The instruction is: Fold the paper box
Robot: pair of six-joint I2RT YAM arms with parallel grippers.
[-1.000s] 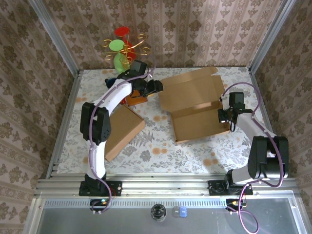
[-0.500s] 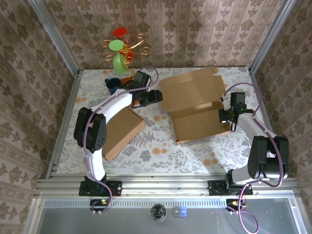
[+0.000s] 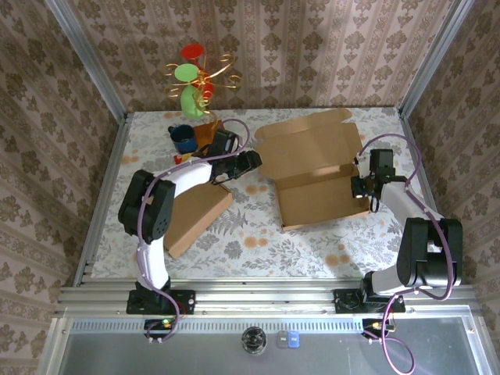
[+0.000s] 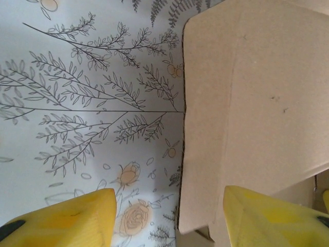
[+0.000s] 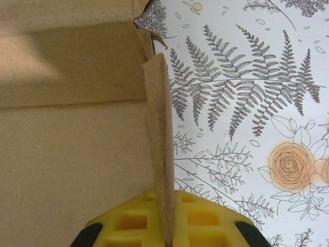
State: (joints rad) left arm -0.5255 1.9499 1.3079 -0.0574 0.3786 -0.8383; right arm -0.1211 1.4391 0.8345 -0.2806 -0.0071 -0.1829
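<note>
**Paper box lying open, one flap pinched at its right edge**

The paper box (image 3: 311, 168) lies open on the table (image 3: 250, 234), right of centre, its lid panel spread flat toward the far edge and its tray part nearer the arms. The right gripper (image 3: 361, 187) sits at the box's right edge, closed on the side flap (image 5: 160, 139). In the right wrist view this flap stands upright and edge-on, running straight down into the narrow gap between the yellow fingers (image 5: 200, 218). The left gripper (image 3: 251, 161) is just beside the box's left edge with jaws parted and holding nothing. In the left wrist view its two yellow fingers (image 4: 67, 218) stand well apart, and the edge of a box panel (image 4: 247, 103) runs down between them.

Count: two arms, two grippers, two cardboard pieces. The second is a closed cardboard box (image 3: 195, 211) lying left of centre, apart from the open one. One blue cup (image 3: 183, 139) and one wire ornament (image 3: 195, 74) with red and green discs stand at the far left.

Materials: the box is plain brown cardboard, matt, with straight creases and notched corners. The table cover is pale, printed with fern sprays and orange roses. The fingers are moulded yellow plastic.
</note>
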